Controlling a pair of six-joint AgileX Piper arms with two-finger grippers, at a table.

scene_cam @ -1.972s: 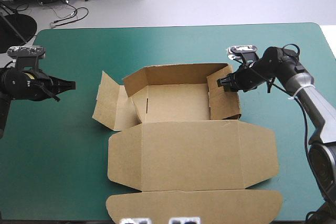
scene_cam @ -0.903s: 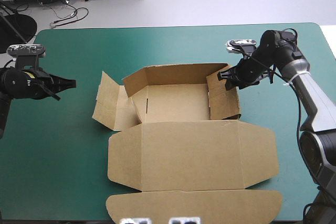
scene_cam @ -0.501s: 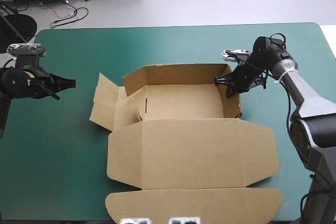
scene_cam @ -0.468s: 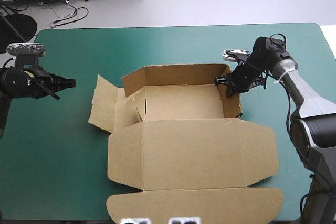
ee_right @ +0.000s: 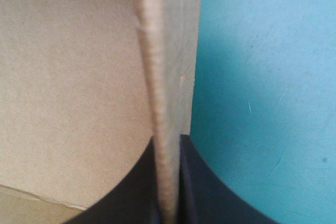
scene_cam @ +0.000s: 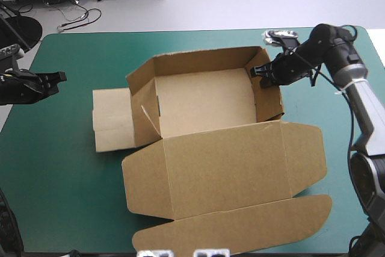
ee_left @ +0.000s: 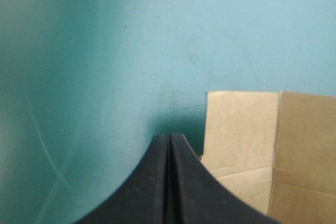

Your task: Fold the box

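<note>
The brown box (scene_cam: 204,97) stands mid-table as an open tray, its far and right walls raised. Its lid (scene_cam: 222,167) lies flat toward the near edge. The left side flap (scene_cam: 111,118) sticks out over the teal-green cover. My right gripper (scene_cam: 260,74) is shut on the far end of the right wall. In the right wrist view, that wall's edge (ee_right: 160,77) runs up between the right gripper's (ee_right: 168,148) fingers. My left gripper (scene_cam: 59,77) is shut and holds nothing near the table's left edge, apart from the box. In the left wrist view, the left gripper (ee_left: 169,138) points past the side flap's corner (ee_left: 241,124).
The lid's tuck flap (scene_cam: 240,230) reaches almost to the table's near edge. Bare teal-green cover (scene_cam: 60,191) shows at the left front, and a narrower strip (scene_cam: 337,124) lies right of the box.
The right gripper lifted the right wall, and the whole box shifted and turned. The left side flap turned with it. The left arm drew back to the table's left edge.
</note>
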